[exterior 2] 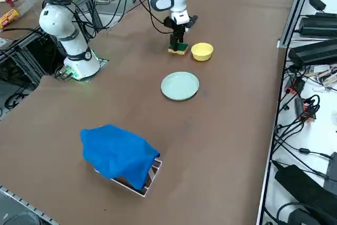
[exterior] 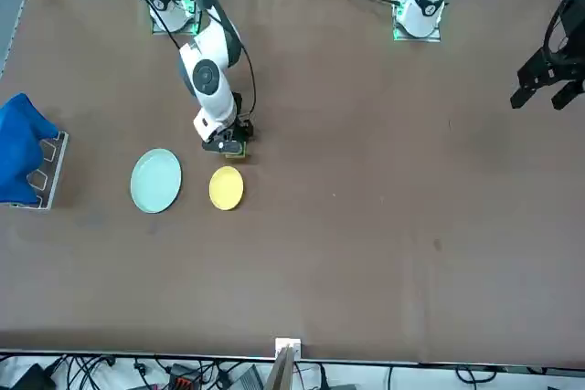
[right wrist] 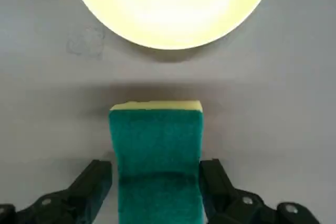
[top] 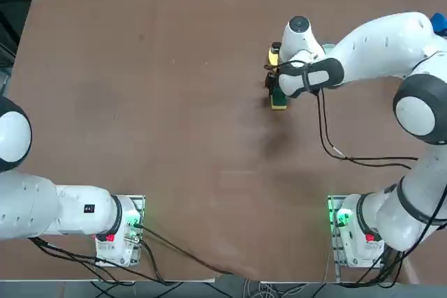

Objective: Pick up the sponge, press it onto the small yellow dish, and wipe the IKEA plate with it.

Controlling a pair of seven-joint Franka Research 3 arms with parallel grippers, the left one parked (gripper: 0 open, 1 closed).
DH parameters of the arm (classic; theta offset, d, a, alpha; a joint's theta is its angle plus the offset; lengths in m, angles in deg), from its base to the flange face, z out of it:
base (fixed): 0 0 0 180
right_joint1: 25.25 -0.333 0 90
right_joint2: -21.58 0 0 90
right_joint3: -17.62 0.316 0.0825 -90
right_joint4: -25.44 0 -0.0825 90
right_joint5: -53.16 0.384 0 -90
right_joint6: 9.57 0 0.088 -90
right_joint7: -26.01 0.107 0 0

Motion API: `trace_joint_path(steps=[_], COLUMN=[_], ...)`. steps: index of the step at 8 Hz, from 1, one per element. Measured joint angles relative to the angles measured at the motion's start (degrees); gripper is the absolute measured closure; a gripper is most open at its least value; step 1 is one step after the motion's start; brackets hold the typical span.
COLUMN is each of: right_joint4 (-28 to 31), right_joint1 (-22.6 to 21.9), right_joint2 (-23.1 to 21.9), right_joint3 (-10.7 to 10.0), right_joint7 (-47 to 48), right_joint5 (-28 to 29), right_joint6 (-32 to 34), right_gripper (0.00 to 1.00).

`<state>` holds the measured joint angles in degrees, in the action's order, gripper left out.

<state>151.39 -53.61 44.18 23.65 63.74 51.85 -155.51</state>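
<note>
I have the right hand [right wrist: 157,182] lowered over the sponge [right wrist: 156,156], which lies flat on the brown tabletop [top: 174,137], green face up with its yellow layer showing along one edge. From the wrist camera, one finger [right wrist: 89,184] stands on each long side of the sponge, spread to full width, just beside its flanks. I cannot tell whether they touch it, and I see no grip on it. The sponge rests on the tabletop and is not lifted.

Taking the sponge as the landmark: the yellow dish [exterior: 226,187] sits just beside it, off its short end, with a narrow strip of bare tabletop between them. The mint plate [exterior: 155,180] lies next to the yellow dish on the side away from the robot's middle, near the sponge but apart from it, and not touching the dish. From the overhead camera the arm covers most of the sponge; only a part of it [top: 279,101] shows below the wrist.

Further from the sponge, well beyond the plate, a blue cloth [exterior 2: 118,154] is draped over a small tray [exterior 2: 152,175] near the tabletop's edge.
</note>
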Motion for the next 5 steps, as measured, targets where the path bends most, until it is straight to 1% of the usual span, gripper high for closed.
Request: trace_joint_path(steps=[5], right_joint4=[0.84], right_joint1=[-0.25], right_joint2=[0.35], right_joint3=[0.0], right_joint7=[0.0], right_joint5=[0.0], right_joint6=[-0.19], right_gripper=[0.0])
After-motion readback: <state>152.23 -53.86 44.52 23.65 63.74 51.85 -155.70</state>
